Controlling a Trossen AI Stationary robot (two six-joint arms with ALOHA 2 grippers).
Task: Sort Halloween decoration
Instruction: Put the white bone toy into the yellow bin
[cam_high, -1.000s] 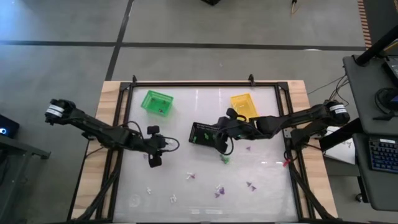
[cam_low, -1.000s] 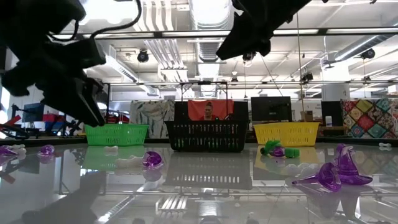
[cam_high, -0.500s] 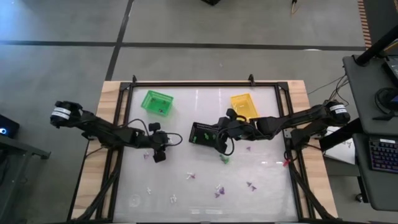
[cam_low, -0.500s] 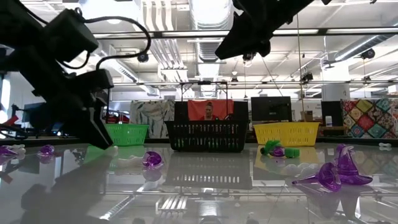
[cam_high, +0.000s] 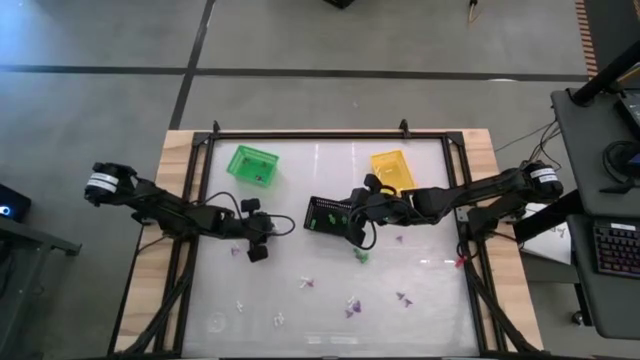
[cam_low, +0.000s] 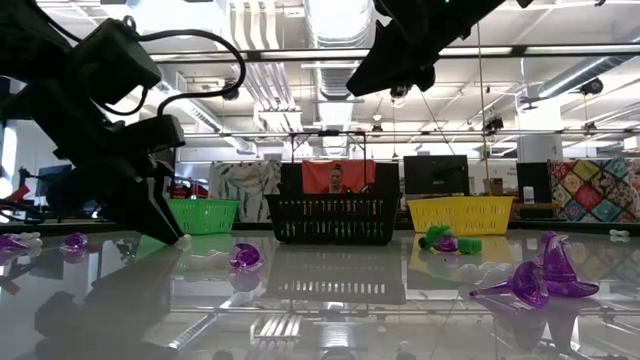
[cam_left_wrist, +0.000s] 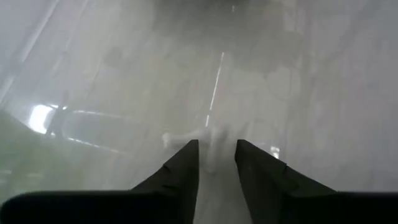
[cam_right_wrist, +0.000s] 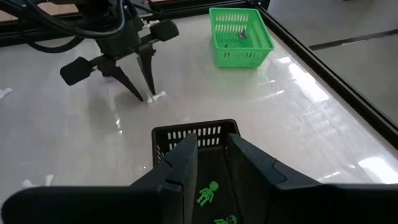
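A small white bone-shaped trinket lies flat on the bench, just at the tips of the left gripper; in the left wrist view it shows its long axis running crosswise to the two fingers, one knobbed end jutting out past the side of one fingertip. The jaws stand apart on either side of it, not yet clamped. The left arm reaches in from the bench's nine o'clock side, gripper tipped steeply down onto the glass, fingertips touching or nearly touching the surface.

Other trinkets (purple, white and green) lie scattered toward six o'clock of the bench, among them a purple witch-hat shape resting on its side.

The right arm stretches in from three o'clock, its gripper hanging above the black basket at the centre; jaws a little apart, nothing between them. Green skeleton figures lie in that basket. A green basket sits at eleven o'clock, a yellow basket at one o'clock.
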